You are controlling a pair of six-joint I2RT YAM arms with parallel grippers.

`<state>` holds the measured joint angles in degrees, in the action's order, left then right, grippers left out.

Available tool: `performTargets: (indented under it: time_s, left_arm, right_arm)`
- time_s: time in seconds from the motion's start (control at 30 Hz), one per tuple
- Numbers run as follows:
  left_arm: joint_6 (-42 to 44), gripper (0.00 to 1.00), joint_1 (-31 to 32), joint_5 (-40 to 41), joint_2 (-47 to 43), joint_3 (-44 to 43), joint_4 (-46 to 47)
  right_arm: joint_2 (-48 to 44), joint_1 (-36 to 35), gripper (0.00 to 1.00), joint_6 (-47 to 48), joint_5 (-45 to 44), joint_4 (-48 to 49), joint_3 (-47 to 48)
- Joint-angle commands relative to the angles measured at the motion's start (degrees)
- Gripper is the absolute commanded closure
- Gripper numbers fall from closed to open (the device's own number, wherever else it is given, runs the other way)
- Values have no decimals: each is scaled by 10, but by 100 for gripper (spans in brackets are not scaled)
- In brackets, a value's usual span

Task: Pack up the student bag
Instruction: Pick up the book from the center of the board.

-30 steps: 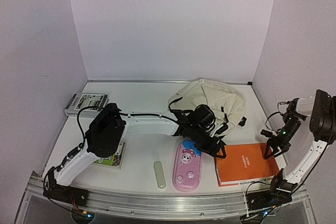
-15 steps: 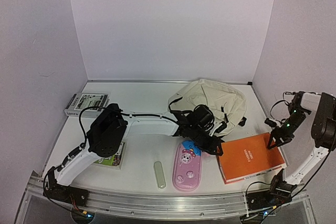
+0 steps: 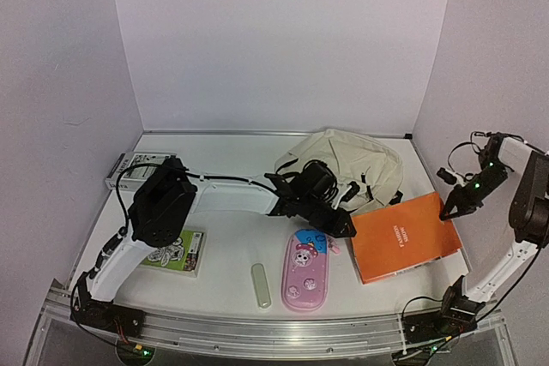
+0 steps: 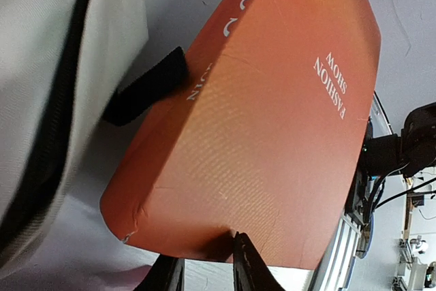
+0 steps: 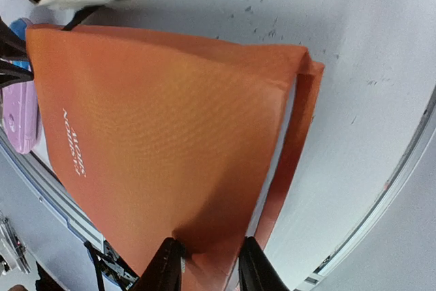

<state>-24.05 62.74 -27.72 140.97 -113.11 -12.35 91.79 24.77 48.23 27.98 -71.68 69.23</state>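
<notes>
The student bag (image 3: 360, 160), cream fabric with black straps, lies at the back right; it also shows in the left wrist view (image 4: 41, 66). In front of it an orange book (image 3: 403, 237) hangs tilted, its right end raised. My right gripper (image 3: 449, 210) is shut on that raised right edge, fingers on both faces (image 5: 209, 240). My left gripper (image 3: 345, 231) pinches the book's left edge; its fingertips close on the cover's rim (image 4: 206, 249). A black strap (image 4: 146, 86) of the bag lies against the book's spine.
A pink cartoon pencil case (image 3: 306, 270) lies just left of the book, with a small grey-green stick (image 3: 261, 285) beside it. A booklet (image 3: 176, 250) sits under the left arm. A flat box (image 3: 137, 167) lies at the back left. Walls enclose three sides.
Both grippers have closed from wide onto the book. The right one rose, lifting the book's right end; the book slid left and back toward the bag.
</notes>
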Motion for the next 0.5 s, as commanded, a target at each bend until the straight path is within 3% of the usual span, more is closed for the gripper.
performTargets:
  time_s: [0.0, 0.2, 0.47]
  left_arm:
    - [14, 75, -2, 8, -99, 3, 116]
    - [27, 74, -13, 22, -139, 21, 112]
    - [39, 69, -55, 61, -218, 92, 114]
  right_arm:
    - [-9, -10, 83, 2, 151, -132, 62]
    - [-2, -17, 100, -30, 216, -166, 132]
    - [-15, -90, 100, -172, 269, -81, 224]
